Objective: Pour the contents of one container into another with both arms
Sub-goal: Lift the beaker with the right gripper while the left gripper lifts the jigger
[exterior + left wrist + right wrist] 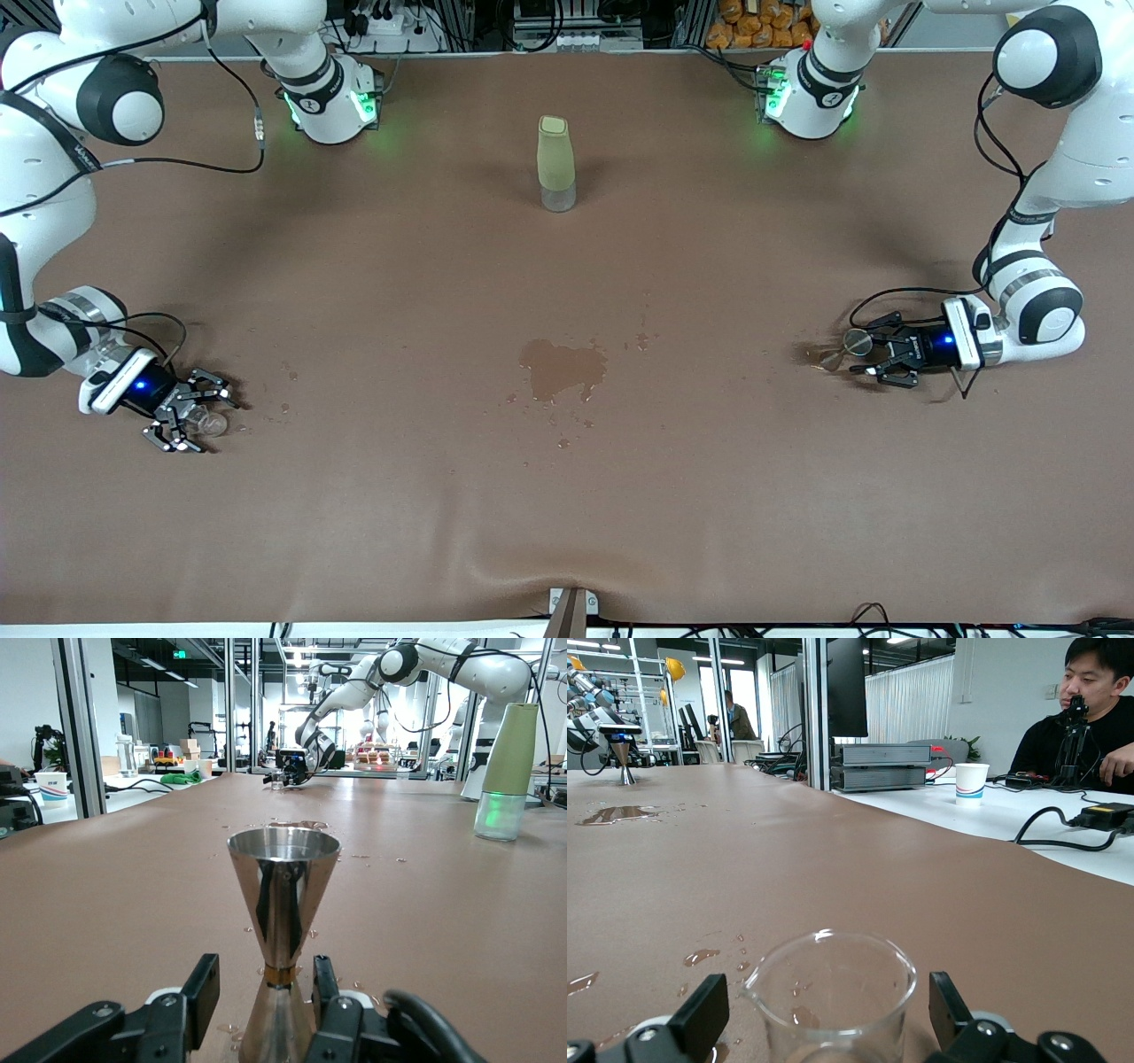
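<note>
The brown table (567, 514) is lying mostly bare, its wide middle broken only by a puddle (563, 369) at its centre and a tall green bottle (555, 164) standing at twelve o'clock from that puddle. The left gripper (873, 356) is sitting low at the puddle's three o'clock, near the table's end, its fingers (202, 985) closing around but not yet touching the waist of the upright metal measuring cup (283, 904). The right gripper (197, 413) is resting at eight o'clock near the other end, its fingers (702, 1013) spread wide around the small clear cup (828, 997) without touching it.
</note>
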Controlling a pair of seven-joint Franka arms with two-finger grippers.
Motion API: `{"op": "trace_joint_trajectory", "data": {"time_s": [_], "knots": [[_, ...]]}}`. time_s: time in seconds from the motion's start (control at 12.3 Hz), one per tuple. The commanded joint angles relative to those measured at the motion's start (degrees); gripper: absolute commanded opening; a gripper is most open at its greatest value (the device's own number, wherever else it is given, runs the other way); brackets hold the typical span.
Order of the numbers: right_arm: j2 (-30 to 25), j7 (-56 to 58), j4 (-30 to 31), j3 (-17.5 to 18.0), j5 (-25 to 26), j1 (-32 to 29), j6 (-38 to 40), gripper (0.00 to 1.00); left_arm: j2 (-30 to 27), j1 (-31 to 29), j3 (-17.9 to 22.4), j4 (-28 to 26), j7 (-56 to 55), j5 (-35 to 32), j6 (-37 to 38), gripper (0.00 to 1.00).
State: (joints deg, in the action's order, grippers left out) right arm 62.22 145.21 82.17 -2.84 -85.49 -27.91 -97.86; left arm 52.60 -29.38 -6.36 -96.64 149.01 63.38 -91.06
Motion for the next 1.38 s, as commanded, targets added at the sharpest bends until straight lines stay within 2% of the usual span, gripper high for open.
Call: {"op": "trace_joint_trajectory", "data": {"time_s": [0.0, 0.32, 0.49, 0.57, 0.81, 0.89, 1.05, 1.14, 1.22, 1.3], "knots": [[2.11, 0.25, -1.66, -0.06, -1.7, 0.23, -1.01, 1.0, 0.93, 0.11, -0.24, 0.92, 1.37, 1.31, 0.88, 0.5], [2.64, 0.43, -1.66, -0.06, -2.49, 0.32, -1.01, 1.0, 1.72, 0.9, -0.24, 0.92, 3.91, 3.24, 0.88, 0.45], [2.82, 0.34, -1.66, -0.06, -2.4, 0.58, -1.01, 0.3, 1.81, 1.26, -0.24, 0.92, 4.62, 3.68, 0.79, 0.43], [2.82, 0.34, -1.66, -0.15, -2.4, 0.67, -1.01, 0.01, 1.81, 1.26, -0.24, 0.92, 4.8, 3.68, 0.79, 0.43], [2.82, 0.16, -1.66, -0.15, -2.4, 0.58, -1.01, 0.0, 1.9, 1.26, -0.24, 0.92, 5.41, 3.68, 0.7, 0.38], [2.82, 0.08, -1.66, -0.15, -2.4, 0.67, -0.93, 0.0, 1.9, 1.35, -0.24, 0.92, 5.41, 3.68, 0.7, 0.33], [2.82, 0.08, -1.66, -0.15, -2.4, 0.58, -0.93, 0.0, 1.81, 1.43, -0.15, 1.01, 5.32, 2.29, 0.79, 0.12], [2.82, 0.08, -1.66, -0.15, -2.4, 0.58, -0.93, 0.0, 1.81, 1.78, -0.15, 0.92, 4.89, 2.19, 0.79, 0.09], [2.82, -0.01, -1.66, -0.15, -2.4, 0.58, -0.93, 0.0, 1.81, 1.87, -0.15, 0.92, 4.45, 2.01, 0.79, 0.0], [2.82, -0.19, -1.66, -0.06, -2.4, 0.58, -0.93, 0.0, 1.63, 2.31, -0.06, 1.01, 3.58, 1.84, 0.97, 0.0]]}}
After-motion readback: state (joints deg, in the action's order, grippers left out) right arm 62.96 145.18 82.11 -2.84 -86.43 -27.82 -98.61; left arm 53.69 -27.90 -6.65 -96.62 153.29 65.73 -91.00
